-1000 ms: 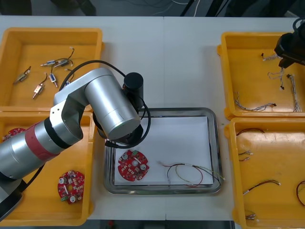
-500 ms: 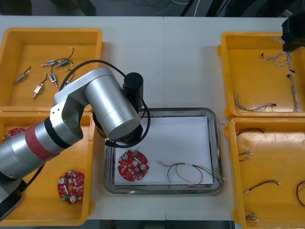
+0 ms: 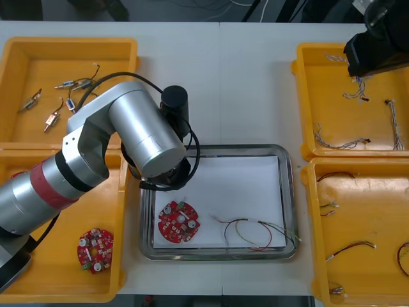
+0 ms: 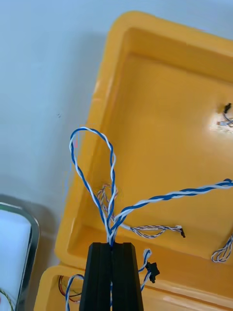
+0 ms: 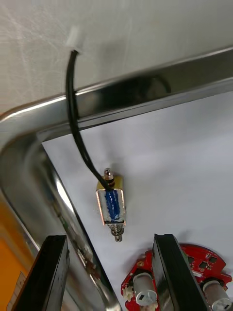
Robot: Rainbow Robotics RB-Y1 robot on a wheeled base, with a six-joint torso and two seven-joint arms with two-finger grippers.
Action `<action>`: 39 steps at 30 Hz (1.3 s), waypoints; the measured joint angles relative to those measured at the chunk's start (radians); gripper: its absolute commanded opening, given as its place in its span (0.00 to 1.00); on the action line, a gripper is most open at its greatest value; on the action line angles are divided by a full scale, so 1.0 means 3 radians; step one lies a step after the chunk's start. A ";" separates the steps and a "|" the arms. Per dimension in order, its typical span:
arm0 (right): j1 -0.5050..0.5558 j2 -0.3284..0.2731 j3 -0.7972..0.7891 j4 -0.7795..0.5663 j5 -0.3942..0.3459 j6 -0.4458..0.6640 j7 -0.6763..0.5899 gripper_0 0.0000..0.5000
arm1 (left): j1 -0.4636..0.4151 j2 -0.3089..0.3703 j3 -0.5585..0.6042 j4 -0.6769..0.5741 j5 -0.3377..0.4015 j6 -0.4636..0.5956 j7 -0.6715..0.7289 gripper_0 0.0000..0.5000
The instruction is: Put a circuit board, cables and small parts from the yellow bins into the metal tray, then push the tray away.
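Note:
My left gripper [image 5: 109,279] stands open just above the white inside of the metal tray [image 5: 29,146], near its far left corner. A small metal part [image 5: 111,206] with a blue winding and a black lead lies free on the white floor between and just beyond the fingers. A round red circuit board [image 5: 182,279] lies beside it. In the front view my left arm [image 3: 137,131] covers that corner of the tray [image 3: 291,192]. My right gripper [image 4: 111,247] is shut on a twisted blue and white cable [image 4: 94,170], held up over the far right yellow bin [image 4: 160,121].
The tray also holds a circuit board [image 3: 179,222] and a red and yellow cable [image 3: 255,233]. Small metal parts [image 3: 54,118] lie in the far left bin, a circuit board [image 3: 94,249] in the near left bin, and cables [image 3: 348,246] in the near right bin.
My left gripper has opened and let go of the small metal part, and the arm has shifted slightly away from the tray. My right gripper has risen and moved left with the cable.

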 measured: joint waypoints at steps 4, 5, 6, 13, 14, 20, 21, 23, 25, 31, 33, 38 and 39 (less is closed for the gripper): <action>0.0037 -0.0043 0.0180 -0.0218 -0.0219 0.0000 0.0000 0.00 | -0.0060 0.0000 0.0145 -0.0010 0.0063 0.0211 0.0000 1.00; 0.0043 -0.0044 0.0221 -0.0273 -0.0275 0.0000 0.0000 0.00 | -0.0069 0.0000 0.0189 -0.0023 0.0077 0.0257 0.0000 1.00; 0.0049 -0.0045 0.0261 -0.0321 -0.0324 0.0000 0.0000 0.00 | -0.0075 0.0000 0.0227 -0.0042 0.0087 0.0293 0.0000 1.00; 0.0059 -0.0048 0.0571 -0.0622 -0.0666 0.0001 0.0013 0.00 | -0.0077 0.0006 0.0562 -0.0309 0.0284 0.0430 0.0000 1.00; 0.0059 -0.0049 0.0627 -0.0660 -0.0712 0.0001 0.0022 0.00 | -0.0077 0.0011 0.0627 -0.0351 0.0324 0.0431 0.0000 1.00; 0.0059 -0.0048 0.0932 -0.0897 -0.0795 0.0001 0.0109 0.00 | -0.0077 0.0097 0.0995 -0.0542 0.0528 0.0433 0.0000 1.00; 0.0059 -0.0043 0.0975 -0.0924 -0.0795 0.0001 0.0182 0.00 | -0.0077 0.0125 0.1052 -0.0560 0.0563 0.0433 0.0000 1.00; 0.0060 -0.0021 0.1040 -0.0954 -0.0795 0.0001 0.0390 0.00 | -0.0077 0.0187 0.1154 -0.0579 0.0636 0.0433 0.0000 1.00; 0.0061 0.0016 0.1078 -0.0957 -0.0795 0.0001 0.0621 0.00 | -0.0078 0.0263 0.1242 -0.0585 0.0693 0.0434 0.0000 1.00; 0.0123 0.0200 0.1090 -0.0957 -0.0774 0.0001 0.0910 0.00 | -0.0078 0.0557 0.1396 -0.0572 0.0824 0.0434 -0.0001 1.00; 0.0147 0.0273 0.1090 -0.0957 -0.0738 0.0001 0.1121 0.00 | -0.0078 0.0642 0.1451 -0.0530 0.0855 0.0435 -0.0003 1.00; 0.0177 0.0431 0.1158 -0.0958 -0.0530 0.0001 0.1671 0.00 | -0.0078 0.0775 0.1655 -0.0313 0.0873 0.0435 -0.0017 1.00; 0.0178 0.0443 0.1205 -0.0962 -0.0464 0.0001 0.1702 0.00 | -0.0078 0.0789 0.1700 -0.0262 0.0873 0.0435 -0.0029 1.00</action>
